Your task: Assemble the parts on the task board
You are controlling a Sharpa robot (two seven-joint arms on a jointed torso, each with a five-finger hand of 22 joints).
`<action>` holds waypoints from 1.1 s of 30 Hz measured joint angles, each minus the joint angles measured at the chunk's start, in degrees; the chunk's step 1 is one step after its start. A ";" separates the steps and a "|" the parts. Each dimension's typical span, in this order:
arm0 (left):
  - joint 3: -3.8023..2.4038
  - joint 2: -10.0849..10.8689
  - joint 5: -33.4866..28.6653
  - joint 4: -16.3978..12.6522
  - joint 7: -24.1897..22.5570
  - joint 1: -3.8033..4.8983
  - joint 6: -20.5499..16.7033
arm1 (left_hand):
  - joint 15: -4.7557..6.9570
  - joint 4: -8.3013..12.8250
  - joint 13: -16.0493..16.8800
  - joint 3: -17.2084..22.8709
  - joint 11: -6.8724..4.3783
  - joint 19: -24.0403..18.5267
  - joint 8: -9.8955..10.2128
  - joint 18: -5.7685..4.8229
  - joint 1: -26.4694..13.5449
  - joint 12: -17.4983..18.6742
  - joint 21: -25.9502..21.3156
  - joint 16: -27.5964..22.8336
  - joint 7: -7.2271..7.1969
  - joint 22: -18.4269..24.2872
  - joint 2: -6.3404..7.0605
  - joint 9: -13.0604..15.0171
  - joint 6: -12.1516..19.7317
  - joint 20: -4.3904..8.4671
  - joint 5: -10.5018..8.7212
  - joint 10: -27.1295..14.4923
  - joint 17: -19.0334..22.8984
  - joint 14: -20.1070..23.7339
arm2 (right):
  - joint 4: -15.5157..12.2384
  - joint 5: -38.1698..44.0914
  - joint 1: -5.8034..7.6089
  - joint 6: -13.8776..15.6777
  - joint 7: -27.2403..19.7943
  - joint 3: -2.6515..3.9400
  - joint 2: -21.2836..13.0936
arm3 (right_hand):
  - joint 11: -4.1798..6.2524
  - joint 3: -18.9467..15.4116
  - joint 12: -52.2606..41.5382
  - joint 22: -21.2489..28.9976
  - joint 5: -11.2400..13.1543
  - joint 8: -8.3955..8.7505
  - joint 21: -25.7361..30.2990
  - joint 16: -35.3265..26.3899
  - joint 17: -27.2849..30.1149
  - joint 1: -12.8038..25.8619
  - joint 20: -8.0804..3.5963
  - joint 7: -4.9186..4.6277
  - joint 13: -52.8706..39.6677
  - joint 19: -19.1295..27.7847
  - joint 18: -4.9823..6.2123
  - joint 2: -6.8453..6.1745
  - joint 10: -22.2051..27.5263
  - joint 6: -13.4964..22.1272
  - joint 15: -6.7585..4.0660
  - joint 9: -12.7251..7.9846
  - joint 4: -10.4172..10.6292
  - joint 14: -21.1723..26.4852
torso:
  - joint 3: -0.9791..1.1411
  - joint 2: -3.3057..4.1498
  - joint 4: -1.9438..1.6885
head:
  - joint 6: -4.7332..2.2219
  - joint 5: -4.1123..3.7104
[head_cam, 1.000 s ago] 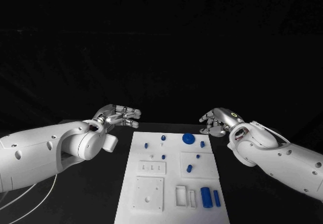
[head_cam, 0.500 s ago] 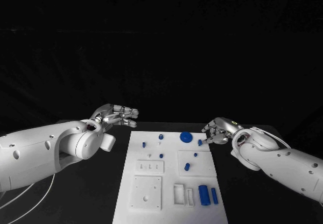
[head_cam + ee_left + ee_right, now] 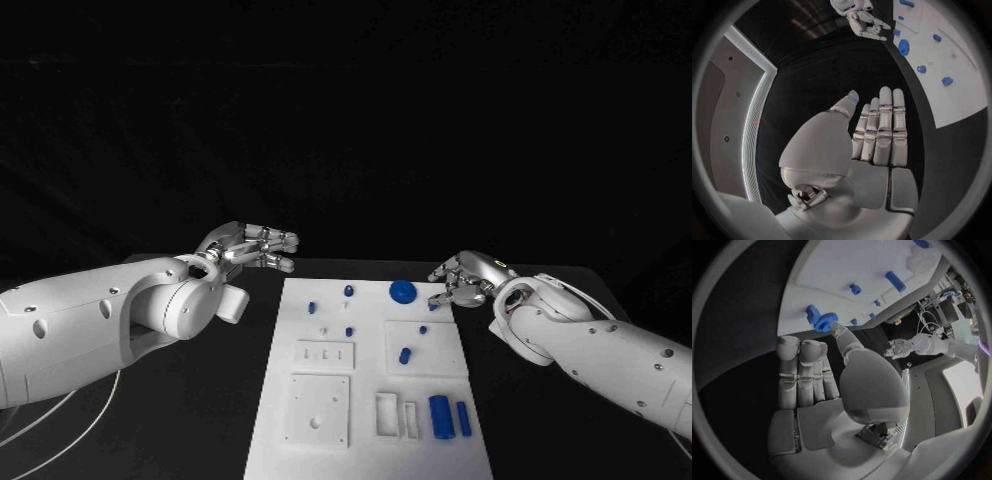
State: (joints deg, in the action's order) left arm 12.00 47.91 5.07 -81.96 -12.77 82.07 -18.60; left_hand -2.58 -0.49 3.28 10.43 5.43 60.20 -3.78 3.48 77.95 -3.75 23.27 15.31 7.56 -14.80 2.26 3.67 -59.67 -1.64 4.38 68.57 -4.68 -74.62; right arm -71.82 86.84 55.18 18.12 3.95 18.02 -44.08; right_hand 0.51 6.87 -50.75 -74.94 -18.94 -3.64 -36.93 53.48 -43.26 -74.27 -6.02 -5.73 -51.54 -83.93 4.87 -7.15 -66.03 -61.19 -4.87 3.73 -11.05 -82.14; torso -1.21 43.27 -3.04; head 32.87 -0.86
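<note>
The white task board (image 3: pixel 325 440) lies in the middle of the black table. Blue parts sit on it: a round gear (image 3: pixel 402 292) at the far edge, several small pegs, and a thick cylinder (image 3: pixel 440 416) by a thinner bar (image 3: pixel 463 417) at the near right. My right hand (image 3: pixel 464 277) hovers at the board's far right corner, fingers curled and holding nothing; its thumb tip (image 3: pixel 837 329) is close to the gear (image 3: pixel 825 321). My left hand (image 3: pixel 248 247) stays off the board's far left corner, fingers (image 3: pixel 882 130) extended and empty.
White raised blocks (image 3: pixel 319 410) with holes and an open slot (image 3: pixel 388 415) stand on the near half of the board. Black table (image 3: pixel 216 420) runs along both long sides of the board. My forearms (image 3: pixel 87 325) lie over those strips.
My right hand has come down and a little nearer, to the board's far right corner by the gear. The left hand has hardly moved.
</note>
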 measured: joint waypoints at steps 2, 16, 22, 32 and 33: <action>0.00 -0.04 0.00 0.03 0.00 0.00 0.02 | 0.00 0.00 0.00 0.00 0.00 0.00 0.00 0.00 0.00 0.00 0.00 0.00 0.00 0.00 0.00 0.00 0.00 0.00 0.00 0.00 0.00 0.00 | -0.02 -0.34 0.02 0.22 -0.01 0.19 0.33 | -0.05 -0.26 -0.79 0.00 -0.28 0.00 -0.57 0.11 -0.33 0.01 0.00 0.00 -0.83 0.00 0.00 0.01 -0.05 0.00 0.00 0.00 0.26 0.00 | 0.02 0.02 0.00 | 0.03 0.02; 0.00 -0.53 0.00 0.06 0.01 -0.03 0.15 | 0.00 0.21 0.00 0.20 0.00 -0.22 0.00 0.01 -0.22 0.00 0.00 0.00 0.00 0.01 -0.23 0.00 0.00 0.21 0.00 0.00 0.00 0.00 | 2.20 -0.08 0.04 0.36 3.30 0.49 3.99 | 0.02 0.42 -2.19 0.01 1.10 0.00 -2.52 0.78 -1.37 0.30 0.00 0.03 -2.47 0.00 -0.01 0.30 -0.46 -0.03 0.01 -0.01 1.50 -0.01 | -0.10 0.03 -0.03 | 0.43 0.25; -0.01 -0.65 0.00 -0.09 0.03 -0.03 0.20 | 0.00 0.21 0.00 0.20 0.00 -0.21 0.00 0.01 -0.22 0.00 0.00 0.00 0.00 0.01 -0.23 0.00 0.00 0.21 0.00 0.00 0.00 0.00 | 4.01 1.40 0.23 0.39 5.17 0.51 5.85 | 0.01 0.58 -2.19 0.01 1.18 0.00 -2.52 0.78 -1.50 0.30 0.00 0.03 -2.47 0.00 -0.01 0.30 -0.45 -0.03 0.01 -0.01 1.65 -0.01 | -0.10 0.25 -0.27 | 0.51 0.23; -0.01 -0.91 0.02 -0.16 0.07 -0.03 0.27 | 0.00 0.21 0.00 0.20 0.00 -0.21 0.00 0.01 -0.22 0.00 0.00 0.00 0.00 0.01 -0.23 0.00 0.00 0.21 0.00 0.00 -0.01 0.00 | 5.71 3.09 1.24 0.52 6.87 0.51 7.87 | -0.33 0.66 -3.65 0.02 1.85 0.00 -5.77 2.89 -4.48 0.30 0.20 -0.29 -3.77 -0.20 -0.01 0.30 -0.77 0.79 0.19 -0.01 2.21 0.18 | -0.23 0.74 -0.68 | 0.27 0.10; -0.01 -0.94 0.03 -0.16 0.07 -0.03 0.27 | 0.00 0.21 0.00 0.20 0.00 -0.21 0.00 0.01 -0.22 0.00 0.00 0.00 0.00 0.01 -0.23 0.00 0.00 0.21 0.00 0.00 0.00 0.00 | 5.76 3.19 1.35 0.52 6.93 0.51 7.99 | -0.50 0.56 -3.99 0.02 1.85 0.00 -6.27 3.21 -5.00 0.30 0.20 -0.30 -3.99 -0.21 -0.01 0.30 -0.94 1.11 0.19 -0.01 2.31 0.18 | -0.24 0.77 -0.71 | 0.25 0.10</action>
State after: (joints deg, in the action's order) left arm 12.00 46.97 5.09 -82.12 -12.70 82.04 -18.33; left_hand -2.58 -0.29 3.28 10.64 5.43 59.99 -3.78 3.50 77.72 -3.75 23.27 15.31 7.56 -14.79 2.03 3.67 -59.67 -1.43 4.38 68.57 -4.69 -74.62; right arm -66.06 90.04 56.52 18.64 10.89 18.53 -36.09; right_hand 0.01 7.42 -54.73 -74.93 -17.09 -3.64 -43.20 56.69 -48.26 -73.97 -5.81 -6.02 -55.53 -84.13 4.86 -6.85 -66.97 -60.08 -4.68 3.72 -8.74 -81.96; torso -1.45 44.04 -3.76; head 33.12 -0.75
